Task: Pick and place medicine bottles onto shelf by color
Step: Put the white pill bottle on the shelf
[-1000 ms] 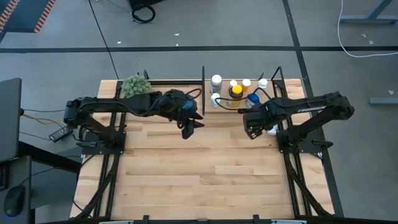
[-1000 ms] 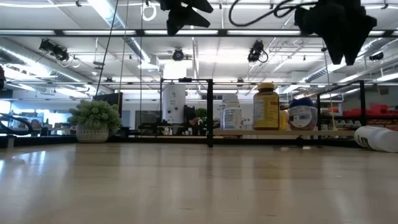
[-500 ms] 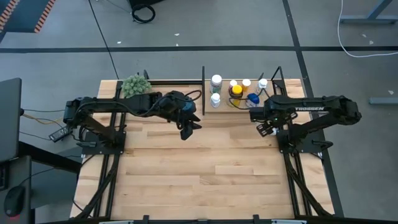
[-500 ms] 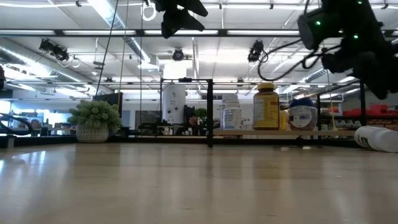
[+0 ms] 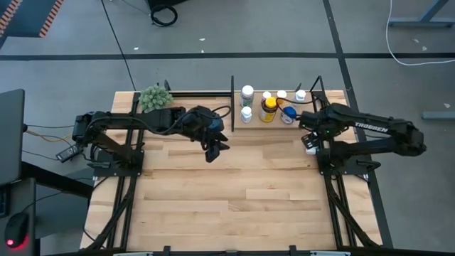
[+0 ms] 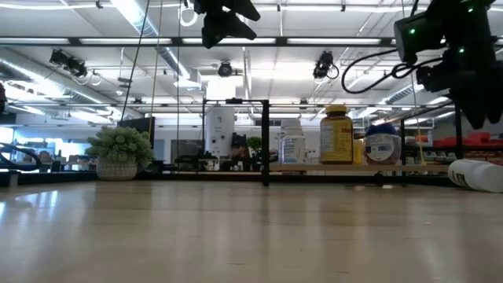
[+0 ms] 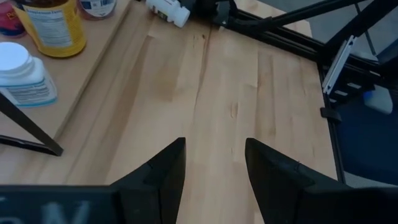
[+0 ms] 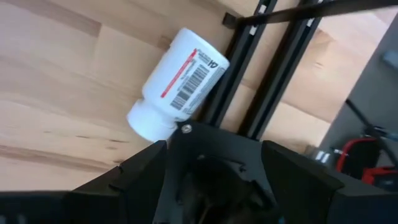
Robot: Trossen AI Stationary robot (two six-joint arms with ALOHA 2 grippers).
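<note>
On the plank table (image 5: pixel 234 192), most medicine bottles (image 5: pixel 269 107) already stand on the shelf (image 5: pixel 256 122). One white bottle (image 8: pixel 176 82) lies beside the right arm's base; the right gripper (image 8: pixel 211 155) hovers spread, empty, above it. The left gripper (image 7: pixel 211 168) waits open.

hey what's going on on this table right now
Two robot arms are sorting medicine bottles onto a small shelf at the back of the table. Several bottles already stand there, including an amber yellow-lidded bottle. The right gripper hangs empty and open over a white bottle lying on its side off the shelf. The left gripper waits open above mid-table.
</note>
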